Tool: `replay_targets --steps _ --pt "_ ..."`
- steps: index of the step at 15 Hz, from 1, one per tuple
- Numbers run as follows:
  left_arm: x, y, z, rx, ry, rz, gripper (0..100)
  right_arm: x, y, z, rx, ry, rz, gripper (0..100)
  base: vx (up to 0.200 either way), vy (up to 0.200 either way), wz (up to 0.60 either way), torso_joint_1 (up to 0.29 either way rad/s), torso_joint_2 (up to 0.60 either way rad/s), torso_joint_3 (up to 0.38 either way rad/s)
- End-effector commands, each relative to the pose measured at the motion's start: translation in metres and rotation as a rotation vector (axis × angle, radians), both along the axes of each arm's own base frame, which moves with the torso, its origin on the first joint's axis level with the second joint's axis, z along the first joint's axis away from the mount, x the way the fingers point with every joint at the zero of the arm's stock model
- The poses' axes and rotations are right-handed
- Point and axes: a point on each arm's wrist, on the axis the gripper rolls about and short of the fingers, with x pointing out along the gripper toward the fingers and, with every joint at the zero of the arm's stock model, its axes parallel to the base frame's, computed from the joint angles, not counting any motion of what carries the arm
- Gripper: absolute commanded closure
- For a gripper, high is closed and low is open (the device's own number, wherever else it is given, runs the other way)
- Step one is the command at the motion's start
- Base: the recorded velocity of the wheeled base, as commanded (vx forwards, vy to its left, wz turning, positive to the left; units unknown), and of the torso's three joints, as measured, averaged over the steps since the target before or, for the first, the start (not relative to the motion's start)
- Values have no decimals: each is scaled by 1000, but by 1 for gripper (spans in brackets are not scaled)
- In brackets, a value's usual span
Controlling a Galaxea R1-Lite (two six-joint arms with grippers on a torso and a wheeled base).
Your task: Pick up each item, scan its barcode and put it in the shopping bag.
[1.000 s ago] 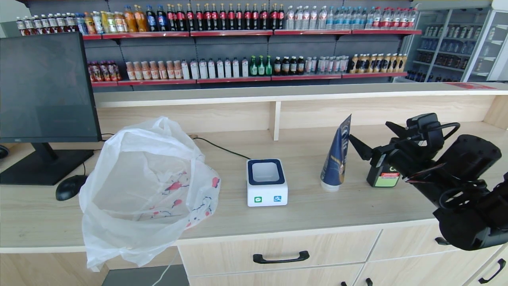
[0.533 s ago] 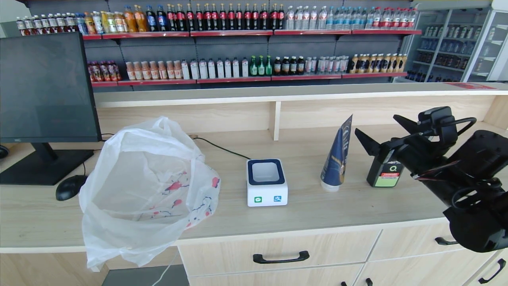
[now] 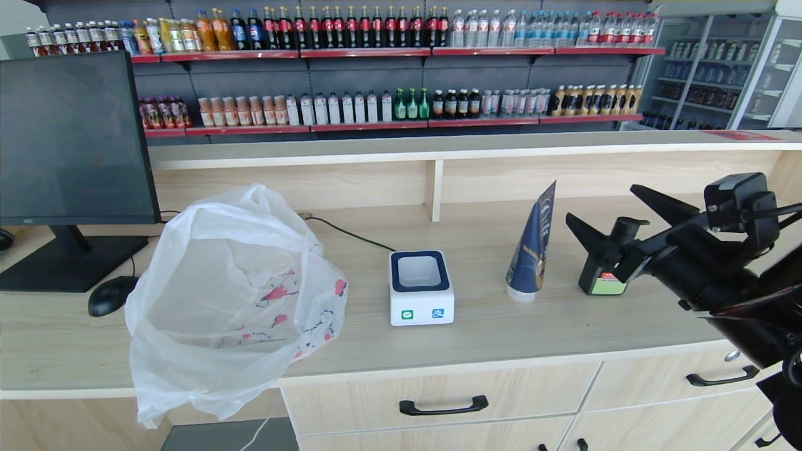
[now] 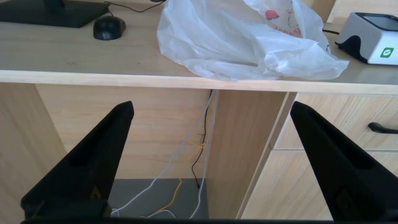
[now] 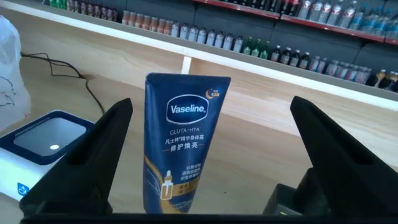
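- The right arm [image 3: 720, 275] is stretched forward and inward from the right side, with the wrist held roughly level.
- The right gripper [image 3: 599, 202] is carried with its jaws spread wide, the dark tapered fingers [image 5: 87, 168] set well apart.
- The left gripper [image 4: 211, 106] is held low and pointed forward, its jaws likewise spread wide.

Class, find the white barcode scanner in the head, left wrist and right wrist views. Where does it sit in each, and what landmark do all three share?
Head view: scanner on the counter, between shopping bag and blue tube.
Left wrist view: scanner beside the shopping bag.
Right wrist view: scanner beside the blue tube.
Shared landmark: the shopping bag.
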Motion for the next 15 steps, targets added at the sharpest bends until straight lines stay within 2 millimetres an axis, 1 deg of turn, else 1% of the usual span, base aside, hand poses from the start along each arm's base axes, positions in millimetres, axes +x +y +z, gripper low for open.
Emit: replay_targets --steps 1,3,4,5,6,7,8,9,10,12,15 --pt "0 0 0 0 0 0 0 -20 13 2 6 -2 60 0 0 0 0 0 0 0" --pt "0 0 0 0 0 0 0 -20 19 -6 9 40 69 0 0 0 0 0 0 0" --pt "0 0 0 0 0 0 0 -16 28 -16 24 87 62 0 0 0 0 0 0 0" --pt "0 0 0 0 0 0 0 -13 36 -19 45 107 45 0 0 0 0 0 0 0" --pt "0 0 0 0 0 0 0 -12 49 -22 79 128 26 0 0 0 0 0 0 0" --pt "0 0 0 0 0 0 0 -16 68 -25 129 160 10 0 0 0 0 0 0 0" --pt "0 0 0 0 0 0 0 -19 76 -27 153 174 6 0 0 0 0 0 0 0" --pt "0 0 0 0 0 0 0 -21 97 -31 233 209 -59 0 0 0 0 0 0 0" --pt "0 0 0 0 0 0 0 -16 100 -32 248 207 -98 0 0 0 0 0 0 0" --pt "0 0 0 0 0 0 0 -10 103 -41 235 227 -130 0 0 0 0 0 0 0" --pt "0 0 0 0 0 0 0 -2 109 -47 240 233 -168 0 0 0 0 0 0 0"
